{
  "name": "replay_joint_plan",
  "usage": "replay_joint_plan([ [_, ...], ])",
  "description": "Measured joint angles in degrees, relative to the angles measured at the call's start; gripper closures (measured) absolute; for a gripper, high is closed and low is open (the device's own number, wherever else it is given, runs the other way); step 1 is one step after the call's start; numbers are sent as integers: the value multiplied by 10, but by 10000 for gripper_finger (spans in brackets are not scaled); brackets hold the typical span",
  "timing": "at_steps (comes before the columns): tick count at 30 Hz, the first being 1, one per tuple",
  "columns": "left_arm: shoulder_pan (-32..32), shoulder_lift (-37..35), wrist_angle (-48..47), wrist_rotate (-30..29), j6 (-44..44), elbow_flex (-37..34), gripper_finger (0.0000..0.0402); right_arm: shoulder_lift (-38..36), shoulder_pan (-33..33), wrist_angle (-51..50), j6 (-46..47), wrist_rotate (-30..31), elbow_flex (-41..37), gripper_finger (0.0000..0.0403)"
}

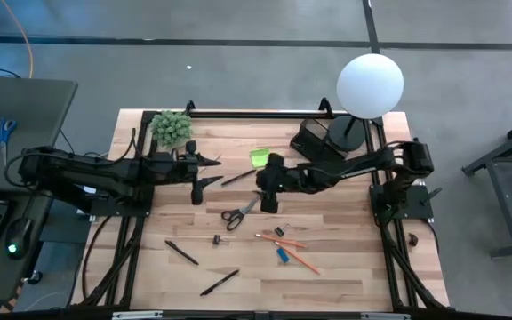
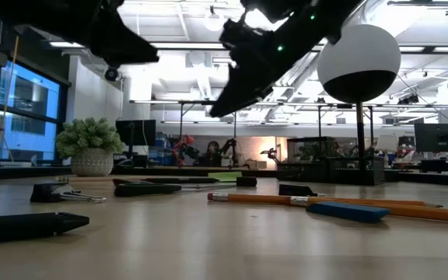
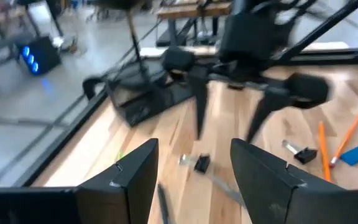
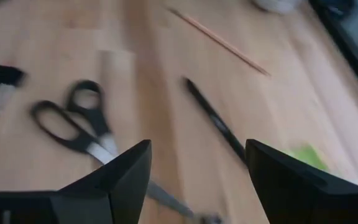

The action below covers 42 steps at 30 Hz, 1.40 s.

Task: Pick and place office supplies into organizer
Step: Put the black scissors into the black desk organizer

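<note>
My right gripper (image 1: pixel 268 201) (image 4: pixel 197 180) hangs open above the table's middle, over the blade end of the black-handled scissors (image 1: pixel 238 213) (image 4: pixel 73 121), which lie flat. A black pen (image 4: pixel 216 121) (image 1: pixel 238 177) and the lime-green sticky-note pad (image 1: pixel 259 157) lie just beyond. My left gripper (image 1: pixel 210 171) (image 3: pixel 194 174) is open, raised left of centre, and holds nothing. Orange pencils (image 1: pixel 284 240), a blue piece (image 1: pixel 283 254), small clips (image 1: pixel 280 231) and more pens (image 1: pixel 181 252) lie nearer the front. The black organizer (image 1: pixel 314 138) stands at the far right beside the lamp.
A white globe lamp (image 1: pixel 370 84) on a black base stands at the far right corner. A green potted plant (image 1: pixel 172 129) sits at the far left. A thin wooden pencil (image 4: pixel 219 38) lies toward the plant. A black rail (image 1: pixel 256 114) runs along the far edge.
</note>
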Motion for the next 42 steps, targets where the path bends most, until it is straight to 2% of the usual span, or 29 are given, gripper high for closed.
replay_joint_plan([
  [3,0,0,-25,-4,-30,0,213,28,-7,51,-16,-67,0,153],
  [6,0,0,-64,-4,-63,0,213,54,-9,47,-46,-97,17,157],
  [15,0,0,-160,-36,-111,0,213,137,42,-58,-144,-117,158,177],
  [20,0,0,-184,-36,-138,0,213,196,52,-153,-182,-116,252,194],
  [25,-1,0,-191,-36,-173,-2,213,243,53,-213,-196,-113,304,216],
  [30,-13,0,-185,-42,-183,-19,213,259,63,-216,-213,-109,314,259],
  [39,-15,0,-159,-53,-184,-19,213,258,81,-229,-238,-115,314,385],
  [42,-15,0,-158,-53,-181,-19,213,259,81,-230,-237,-118,314,398],
])
